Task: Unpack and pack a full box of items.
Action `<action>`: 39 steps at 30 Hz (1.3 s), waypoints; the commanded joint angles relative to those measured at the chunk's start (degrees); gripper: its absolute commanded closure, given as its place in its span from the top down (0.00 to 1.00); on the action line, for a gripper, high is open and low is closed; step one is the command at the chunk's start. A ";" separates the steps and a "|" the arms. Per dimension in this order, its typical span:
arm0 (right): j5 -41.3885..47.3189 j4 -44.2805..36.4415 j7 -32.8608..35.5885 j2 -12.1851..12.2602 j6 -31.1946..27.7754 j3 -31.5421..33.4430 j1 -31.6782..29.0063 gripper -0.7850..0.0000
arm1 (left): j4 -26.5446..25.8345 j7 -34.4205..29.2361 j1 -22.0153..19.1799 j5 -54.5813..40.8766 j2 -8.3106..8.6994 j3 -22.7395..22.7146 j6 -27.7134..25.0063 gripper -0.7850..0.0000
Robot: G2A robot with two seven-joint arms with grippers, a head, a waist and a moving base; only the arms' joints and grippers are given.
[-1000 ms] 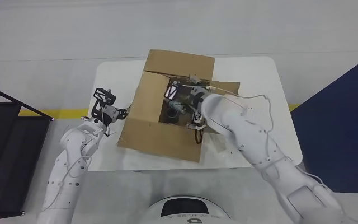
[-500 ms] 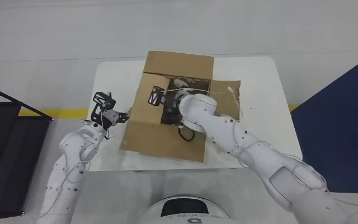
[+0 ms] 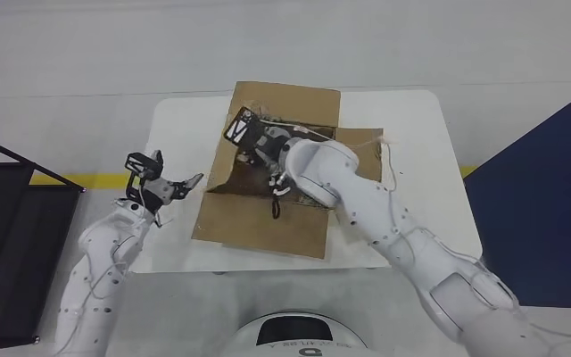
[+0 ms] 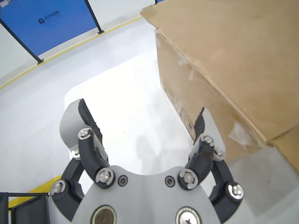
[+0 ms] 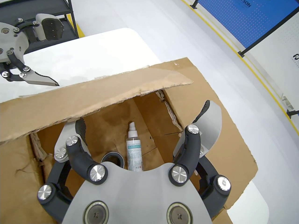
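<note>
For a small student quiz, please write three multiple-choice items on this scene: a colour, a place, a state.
1. The table is: A white; B black; C green.
2. The spray bottle lies: A on the table; B inside the cardboard box; C under the table.
3. The right gripper is: A open, empty; B shut on the spray bottle; C shut on the cardboard box.
Answers: 1 A, its bare top is white. 2 B, it rests on the box floor. 3 A, its fingers stand apart, nothing between.

Bright, even overhead light; mild sheen on table (image 4: pixel 130 99); box (image 5: pixel 112 122) interior dimmer; wrist views bend at edges.
</note>
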 commanded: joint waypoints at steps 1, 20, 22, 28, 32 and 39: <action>-1.32 0.00 0.82 -0.99 1.97 -2.36 1.29 0.94 | 0.35 2.47 1.52 -1.69 0.26 -2.74 -0.91 1.00; 16.59 30.19 3.20 -22.01 7.25 -19.38 21.27 0.76 | 13.53 10.70 4.52 -10.32 2.93 -21.84 -13.11 1.00; 18.69 28.94 2.06 -21.98 5.48 -17.61 20.88 0.74 | 13.53 10.70 4.52 -10.32 2.93 -21.84 -13.11 1.00; 17.14 16.78 3.51 -16.72 -2.13 -9.43 13.22 0.68 | 13.53 10.70 4.52 -10.32 2.93 -21.84 -13.11 1.00; 11.29 2.40 8.92 -11.20 -7.66 0.36 3.35 0.81 | 13.53 10.70 4.52 -10.32 2.93 -21.84 -13.11 1.00; 8.84 -11.27 14.16 -7.08 -16.05 11.28 -5.96 1.00 | 13.53 10.70 4.52 -10.32 2.93 -21.84 -13.11 1.00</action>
